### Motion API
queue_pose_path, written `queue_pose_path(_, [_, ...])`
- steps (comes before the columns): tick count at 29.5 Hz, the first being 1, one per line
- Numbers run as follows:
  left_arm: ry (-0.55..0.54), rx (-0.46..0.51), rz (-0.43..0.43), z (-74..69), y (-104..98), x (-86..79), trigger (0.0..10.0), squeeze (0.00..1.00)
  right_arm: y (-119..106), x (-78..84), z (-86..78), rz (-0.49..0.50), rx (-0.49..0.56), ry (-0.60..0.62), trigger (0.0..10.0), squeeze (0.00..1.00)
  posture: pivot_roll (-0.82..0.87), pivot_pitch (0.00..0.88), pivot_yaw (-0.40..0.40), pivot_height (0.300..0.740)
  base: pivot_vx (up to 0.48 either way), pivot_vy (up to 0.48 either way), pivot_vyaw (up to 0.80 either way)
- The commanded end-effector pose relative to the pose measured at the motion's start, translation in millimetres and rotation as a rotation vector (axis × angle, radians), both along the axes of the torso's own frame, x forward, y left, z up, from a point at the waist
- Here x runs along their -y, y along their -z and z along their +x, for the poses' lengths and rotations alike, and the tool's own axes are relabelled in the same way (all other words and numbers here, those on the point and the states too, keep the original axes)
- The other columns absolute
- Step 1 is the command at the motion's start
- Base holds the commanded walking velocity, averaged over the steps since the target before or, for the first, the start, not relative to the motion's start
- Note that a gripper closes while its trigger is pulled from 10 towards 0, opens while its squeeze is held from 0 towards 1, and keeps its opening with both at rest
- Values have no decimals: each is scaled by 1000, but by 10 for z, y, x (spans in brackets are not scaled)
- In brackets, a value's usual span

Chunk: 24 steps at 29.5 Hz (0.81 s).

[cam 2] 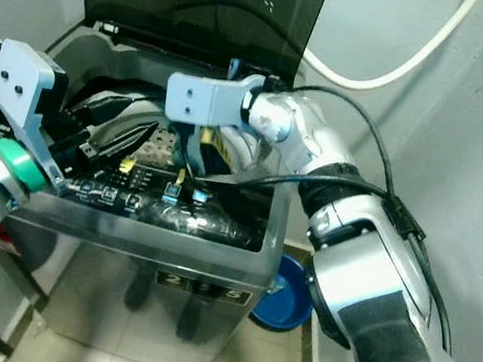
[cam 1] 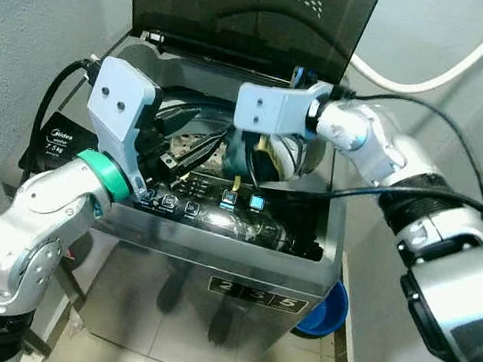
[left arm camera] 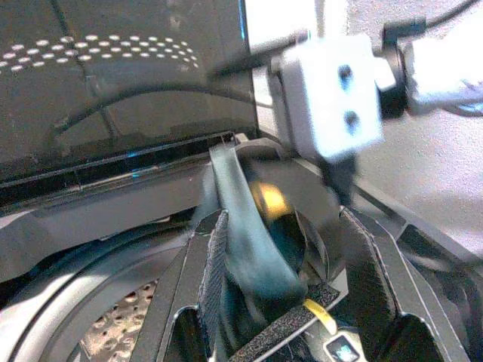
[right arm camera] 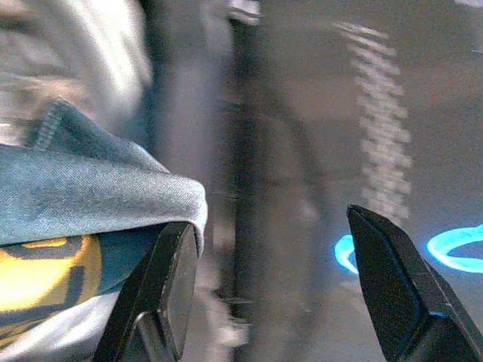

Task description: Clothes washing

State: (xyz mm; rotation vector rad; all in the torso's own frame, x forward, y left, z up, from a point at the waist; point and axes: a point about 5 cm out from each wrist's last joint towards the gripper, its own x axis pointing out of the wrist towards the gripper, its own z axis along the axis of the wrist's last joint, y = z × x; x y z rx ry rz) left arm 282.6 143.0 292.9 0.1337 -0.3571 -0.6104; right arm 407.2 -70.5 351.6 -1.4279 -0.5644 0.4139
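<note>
Blue garment (left arm camera: 245,226) hangs seemingly lengthwise down into washer (cam 1: 213,258).

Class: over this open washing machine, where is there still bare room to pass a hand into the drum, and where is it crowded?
Free: the drum's left, between left gripper and blue garment. Crowded: the right, where right gripper and garment hang; control panel edge.

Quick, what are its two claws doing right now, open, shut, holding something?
Left gripper: open, fingers either side of the blue cloth over the washing machine.
Right gripper: open, cloth draped against one finger.
</note>
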Motion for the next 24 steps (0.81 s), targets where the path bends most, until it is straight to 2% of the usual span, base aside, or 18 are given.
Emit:
queue_pose_path(1, [1,2,0,-27,-5,2,10000,0,-47,-20,-2,-36,85,15,10000,0,153,89,-33,740,0,0,0])
queue_pose_path(2, [1,2,0,-27,-5,2,10000,0,-47,-20,-2,-36,85,15,10000,0,153,89,-33,740,0,0,0])
queue_pose_path(3, [3,0,0,-26,1,7,10000,0,156,7,17,-150,-50,8,10000,0,154,87,-32,740,0,0,0])
queue_pose_path(4, [3,0,0,-26,1,7,10000,0,156,7,17,-150,-50,8,10000,0,154,87,-32,740,0,0,0])
queue_pose_path(5, [3,-2,0,-24,4,13,10000,0,369,33,-1,-253,-200,-35,10000,0,153,86,-33,740,0,0,0])
queue_pose_path(6, [4,-3,-1,-24,4,15,10000,0,481,23,-29,-233,-327,-88,10000,0,153,86,-33,740,0,0,0])
queue_pose_path(7, [4,-3,-1,-24,4,15,10000,0,481,23,-29,-233,-327,-88,10000,0,153,86,-33,740,0,0,0])
queue_pose_path(8, [4,-4,-2,-23,2,14,10000,0,526,14,-43,-200,-387,-118,10000,0,152,86,-31,740,0,0,0])
queue_pose_path(10, [3,-5,-2,-21,0,11,10000,0,486,-3,-43,-154,-356,-130,10000,0,149,83,-30,740,0,0,0])
queue_pose_path(11, [2,-6,-2,-20,0,8,10000,0,385,-9,-12,-59,-292,-101,10000,0,149,83,-29,740,0,0,0])
queue_pose_path(13, [2,-8,-1,-16,4,14,10000,0,429,13,-20,-75,-349,-117,10000,0,148,79,-25,740,0,0,0])
queue_pose_path(16, [8,-8,-2,-16,2,28,10000,0,408,7,-25,-54,-349,-129,10000,0,148,78,-27,740,0,0,0])
queue_pose_path(17, [11,-8,-3,-16,-2,35,10000,0,322,-5,-22,44,-337,-142,10000,0,145,76,-26,740,0,0,0])
queue_pose_path(18, [11,-8,-3,-16,-2,35,10000,0,322,-5,-22,44,-337,-142,10000,0,145,76,-26,740,0,0,0])
queue_pose_path(19, [12,-7,-3,-17,-1,41,10000,0,178,8,-5,208,-320,-141,10000,0,147,75,-28,740,0,0,0])
queue_pose_path(20, [12,-7,-3,-17,-1,41,10000,0,178,8,-5,208,-320,-141,10000,0,147,75,-28,740,0,0,0])
queue_pose_path(21, [12,-7,-4,-20,0,45,10000,0,96,34,3,313,-331,-146,10000,0,148,75,-26,740,0,0,0])
queue_pose_path(24, [13,-9,-5,-27,4,52,10000,0,153,53,-30,206,-339,-183,10000,0,148,76,-26,740,0,0,0])
